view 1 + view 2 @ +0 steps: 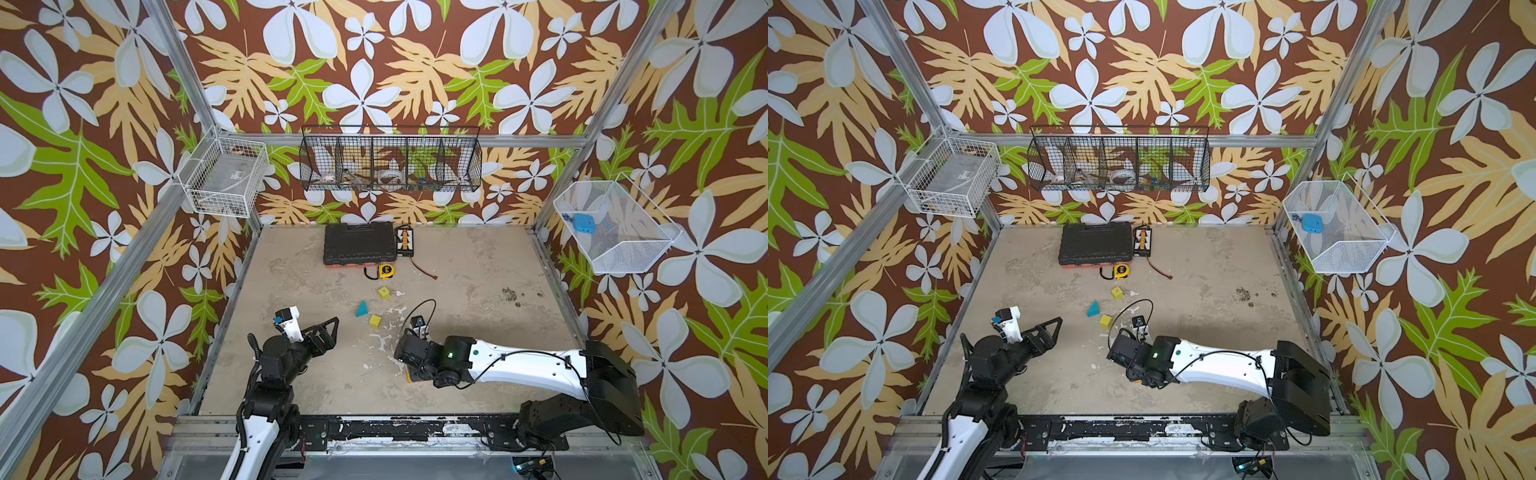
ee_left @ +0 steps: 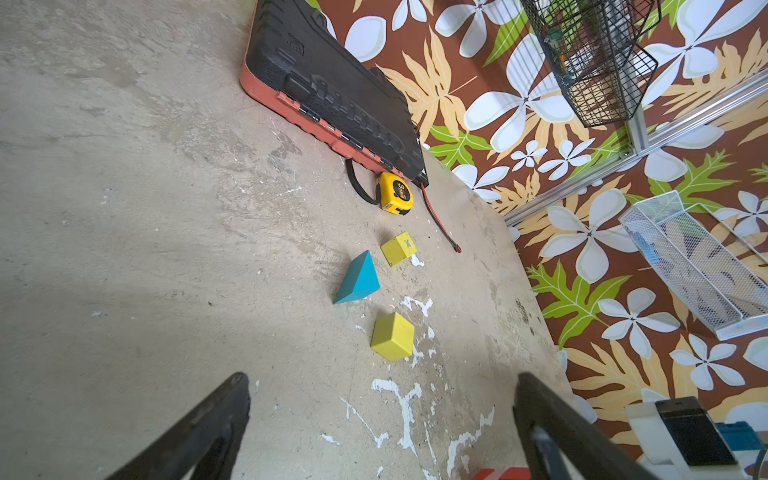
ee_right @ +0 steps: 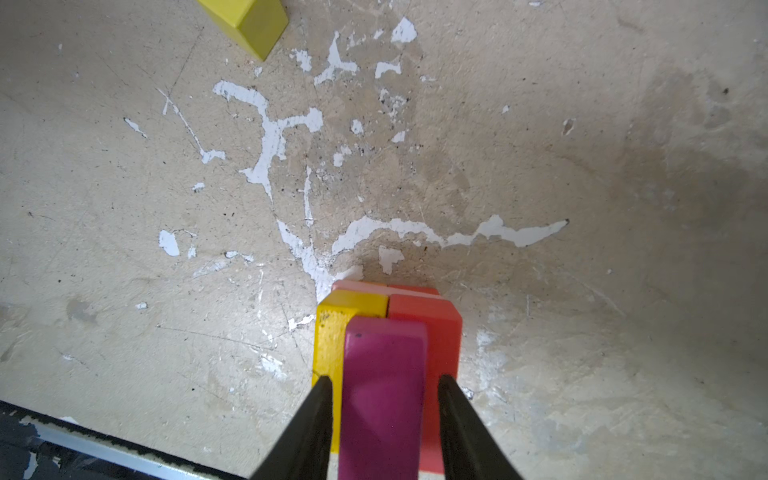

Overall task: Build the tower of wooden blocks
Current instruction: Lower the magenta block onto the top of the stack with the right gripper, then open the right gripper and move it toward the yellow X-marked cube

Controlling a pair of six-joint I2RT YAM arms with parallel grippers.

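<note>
Rough beige tabletop [image 3: 582, 145], flaked white. The tower [image 3: 419, 316] stands well apart from the ribbed black tool case [image 1: 359, 245]: smooth painted wood, yellow and red blocks abreast, magenta brick [image 3: 382, 395] on top. On the right gripper [image 3: 385, 377], jaws flank the brick, slightly clear of it. Between case and tower: teal wedge [image 1: 361, 309], yellow cubes [image 1: 383, 292]. On the left gripper [image 2: 382, 376], jaws wide apart, empty. Above the case, a wire basket [image 1: 390, 162] holds white rolls [image 1: 388, 176].

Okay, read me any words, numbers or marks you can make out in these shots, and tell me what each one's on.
"X": dark mark on one face of the yellow cube nearest the tape measure.
"3": seemingly the large digit on the tape measure's label; the rest of that label is too small to read.
Raised lettering on the lid of the black tool case: too blurred to read.
Nothing else is legible.
</note>
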